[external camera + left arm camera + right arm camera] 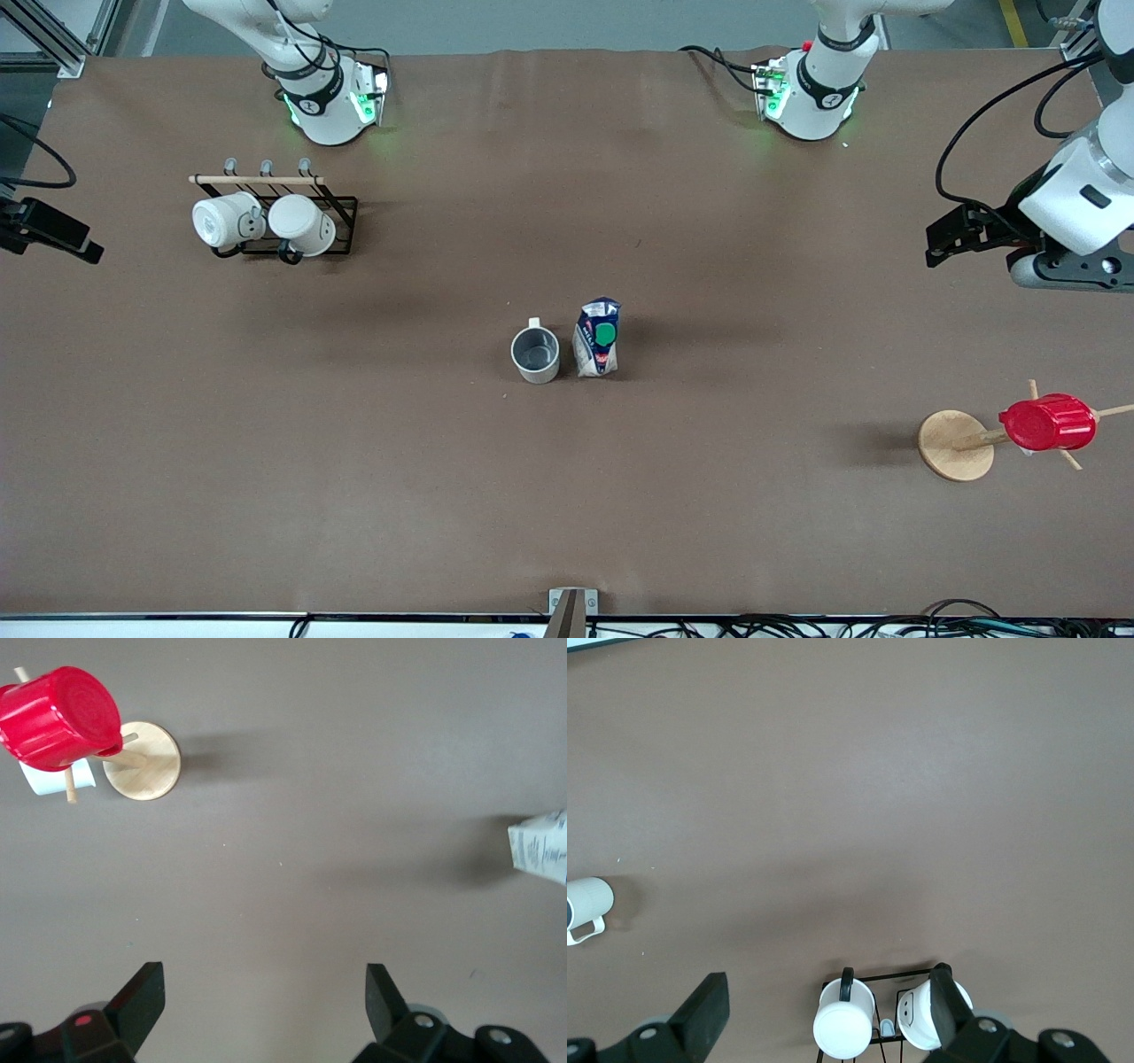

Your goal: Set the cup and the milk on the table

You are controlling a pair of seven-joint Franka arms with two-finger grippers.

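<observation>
Brown matte sheet covers the whole surface (266, 461), with both arm bases standing along its edge farthest from the front camera. Left gripper (266, 1010) hangs empty with its fingers spread wide, up over the left arm's end of the surface, looking down on bare sheet with a red cup (58, 716) on a peg stand with a round wooden base (142, 762) off toward one edge of its view. Right gripper (828, 1014) is likewise empty and spread apart, high over the right arm's end, above a black wire rack (301, 226) that carries two white mugs (301, 223). Out from both, at the middle of the surface, the cup (535, 354) stands upright, mouth up, handle pointing toward the arm bases, and the milk (598, 338) stands just beside it toward the left arm's end, apparently not touching. Both task things seem already set down, so the job looks essentially finished. Doing this last step well means keeping each arm high and clear of the pair, pulling away without sweeping low across the middle, since the light carton would tip at a slight knock.
</observation>
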